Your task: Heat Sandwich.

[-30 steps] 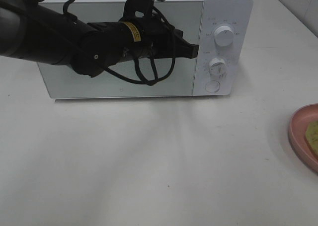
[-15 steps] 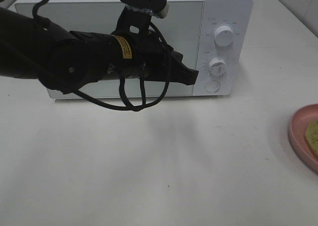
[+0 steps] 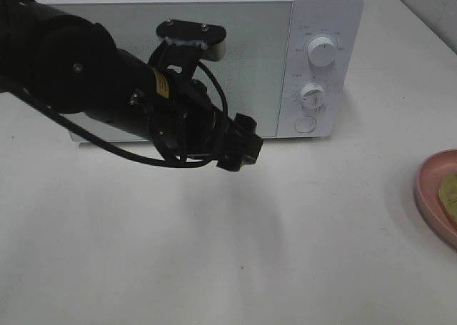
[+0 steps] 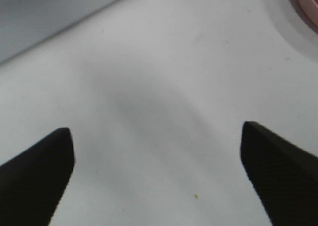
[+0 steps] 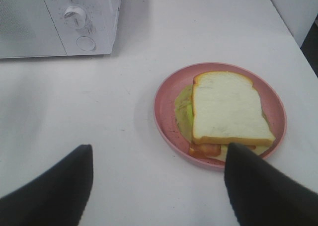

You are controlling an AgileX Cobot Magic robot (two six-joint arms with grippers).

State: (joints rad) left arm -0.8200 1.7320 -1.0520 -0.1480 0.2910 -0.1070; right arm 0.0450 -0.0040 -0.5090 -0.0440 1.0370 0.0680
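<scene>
The sandwich (image 5: 226, 114), pale bread over green and red filling, lies on a round pink plate (image 5: 166, 107) on the white table. Its edge shows at the far right of the high view (image 3: 450, 193). My right gripper (image 5: 156, 186) is open and empty, hovering just short of the plate; it is out of the high view. The white microwave (image 3: 325, 11) stands at the back with its door shut. My left gripper (image 3: 243, 148) is open and empty over the table in front of the door, and in its wrist view (image 4: 156, 176) its fingers (image 4: 39, 171) are spread wide.
The microwave's two knobs (image 3: 321, 51) and round button (image 3: 305, 123) are on its right panel. The black left arm (image 3: 86, 82) with looped cables crosses in front of the door. The pink plate (image 3: 432, 196) reaches the table's right side.
My left gripper has drawn away from the door's right edge near the control panel, down and to the left, over the table. The door stays shut. The plate has not moved.
</scene>
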